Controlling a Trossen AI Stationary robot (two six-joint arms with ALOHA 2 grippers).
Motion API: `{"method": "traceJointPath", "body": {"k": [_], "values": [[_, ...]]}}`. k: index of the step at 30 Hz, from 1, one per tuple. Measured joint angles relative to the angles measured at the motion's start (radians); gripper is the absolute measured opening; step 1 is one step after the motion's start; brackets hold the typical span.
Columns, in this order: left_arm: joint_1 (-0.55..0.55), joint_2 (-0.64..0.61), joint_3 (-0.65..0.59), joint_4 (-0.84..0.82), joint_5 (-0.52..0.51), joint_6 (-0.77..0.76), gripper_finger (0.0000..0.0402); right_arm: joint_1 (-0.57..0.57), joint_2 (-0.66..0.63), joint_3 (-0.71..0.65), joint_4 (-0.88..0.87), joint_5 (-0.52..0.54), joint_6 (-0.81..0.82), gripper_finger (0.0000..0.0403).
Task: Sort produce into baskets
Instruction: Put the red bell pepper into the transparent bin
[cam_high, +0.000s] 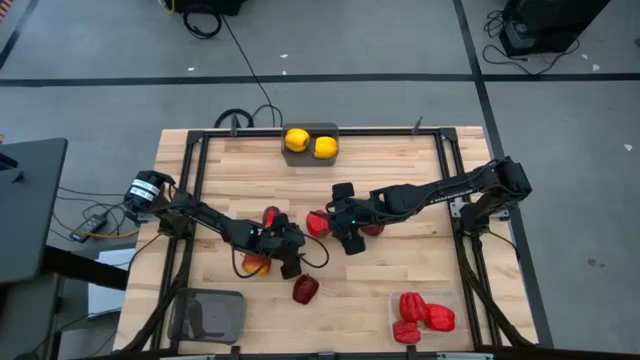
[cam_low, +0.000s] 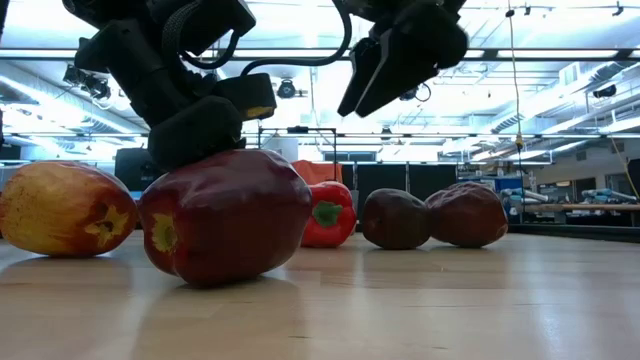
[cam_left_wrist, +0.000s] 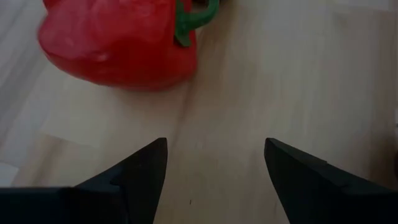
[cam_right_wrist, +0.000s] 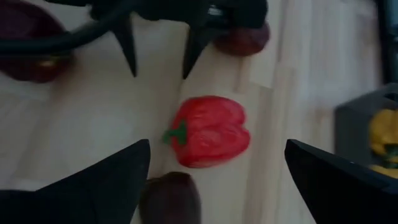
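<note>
From above, the left hand (cam_high: 292, 255) and the right hand (cam_high: 340, 225) meet near the middle of the desk (cam_high: 400, 270), with a red pepper (cam_high: 316, 223) between them. A dark red fruit (cam_high: 305, 290) lies just beside the left hand, towards the desk's near edge. Two yellow fruits (cam_high: 310, 144) sit in a dark basket (cam_high: 311, 130) at the far edge, well beyond the right hand; three red peppers (cam_high: 421, 315) fill the clear basket (cam_high: 455, 300) at the near right corner, and another dark basket (cam_high: 208, 314) stands at the near left

At desk height, a big maroon fruit (cam_low: 225, 215) lies under one arm, a red-orange fruit (cam_low: 65, 208) beside it, the pepper (cam_low: 330, 213) behind, and two dark fruits (cam_low: 435, 216) farther along

The left wrist shows its fingers (cam_left_wrist: 140, 171) spread, nothing held, the pepper (cam_left_wrist: 118, 40) just ahead

The right wrist shows its fingers (cam_right_wrist: 112, 177) wide apart and empty, the pepper (cam_right_wrist: 208, 130) between them and the left hand's tips (cam_right_wrist: 127, 46)
</note>
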Motion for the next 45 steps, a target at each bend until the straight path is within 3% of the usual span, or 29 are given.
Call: {"method": "traceJointPath", "body": {"k": [9,17,27,36,42,45], "values": [[0.002,0.0,0.0,-0.004,-0.127,-0.058,0.0274,-0.063,0.173,-0.002,0.183,0.024,0.399,0.0393],[0.0,0.0,0.0,-0.03,-0.127,-0.084,0.0274,-0.15,0.213,-0.001,0.207,-0.049,0.682,0.0394],[0.016,0.0,0.0,0.016,-0.133,-0.051,0.0274,-0.12,0.23,0.0,0.2,-0.003,0.75,0.0394],[0.05,0.001,-0.002,0.144,-0.13,0.034,0.0274,-0.118,0.301,0.005,0.252,-0.054,0.794,0.0392],[0.052,0.001,-0.001,0.15,-0.123,0.039,0.0274,-0.125,0.3,0.005,0.197,-0.16,0.831,0.035],[0.051,0.001,0.0,0.13,-0.123,0.023,0.0274,-0.126,0.297,0.007,0.16,-0.164,0.817,0.0322]]}}
